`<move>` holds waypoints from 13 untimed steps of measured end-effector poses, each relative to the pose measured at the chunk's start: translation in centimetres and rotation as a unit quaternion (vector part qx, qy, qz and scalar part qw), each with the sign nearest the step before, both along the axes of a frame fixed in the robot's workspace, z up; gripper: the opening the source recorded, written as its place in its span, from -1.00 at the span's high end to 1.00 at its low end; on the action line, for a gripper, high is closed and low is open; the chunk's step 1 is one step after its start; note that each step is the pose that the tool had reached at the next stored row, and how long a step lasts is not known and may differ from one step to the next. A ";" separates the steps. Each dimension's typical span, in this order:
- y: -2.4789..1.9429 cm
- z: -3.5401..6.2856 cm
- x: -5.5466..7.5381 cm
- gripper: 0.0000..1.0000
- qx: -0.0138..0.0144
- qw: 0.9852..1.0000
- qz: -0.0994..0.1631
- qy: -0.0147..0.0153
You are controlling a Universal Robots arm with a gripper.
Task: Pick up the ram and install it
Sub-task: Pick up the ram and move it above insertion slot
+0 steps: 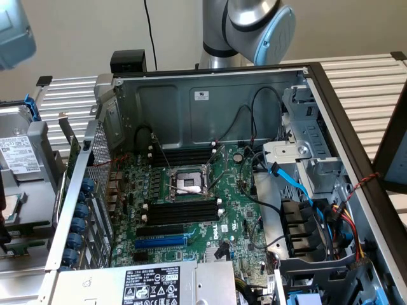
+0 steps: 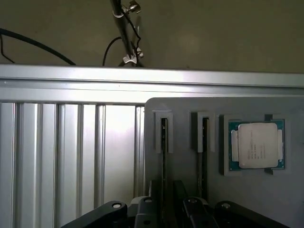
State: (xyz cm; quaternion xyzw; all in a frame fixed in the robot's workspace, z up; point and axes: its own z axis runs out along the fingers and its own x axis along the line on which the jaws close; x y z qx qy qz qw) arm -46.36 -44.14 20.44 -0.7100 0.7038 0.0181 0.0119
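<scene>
In the wrist view, two thin dark sticks stand on edge in the slots of a grey holder plate (image 2: 185, 180). The ram (image 2: 164, 142) is the one lined up with my gripper (image 2: 173, 216), and a second stick (image 2: 204, 142) stands beside it. My gripper hangs above the plate with its black fingers close together, a narrow gap between them, with nothing in it. In the exterior view, the open computer case holds the green motherboard (image 1: 238, 190) with empty black memory slots (image 1: 181, 213) on either side of the CPU socket (image 1: 187, 181).
A CPU chip (image 2: 256, 145) sits in a pocket of the same holder plate. Ribbed aluminium table (image 2: 71, 156) lies beside the plate. Inside the case are loose cables (image 1: 299, 184), drive bays (image 1: 311, 159) and the power supply (image 1: 152, 283). The arm's base (image 1: 254, 25) rises behind the case.
</scene>
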 end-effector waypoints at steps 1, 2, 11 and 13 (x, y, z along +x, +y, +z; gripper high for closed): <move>0.00 -0.07 0.0 0.47 0.000 1.000 0.000 0.000; 0.00 -0.15 0.0 0.47 0.000 1.000 0.000 0.000; 0.01 -0.19 0.0 0.47 -0.001 1.000 0.000 0.000; 0.01 -0.19 0.0 0.47 -0.001 1.000 0.000 0.000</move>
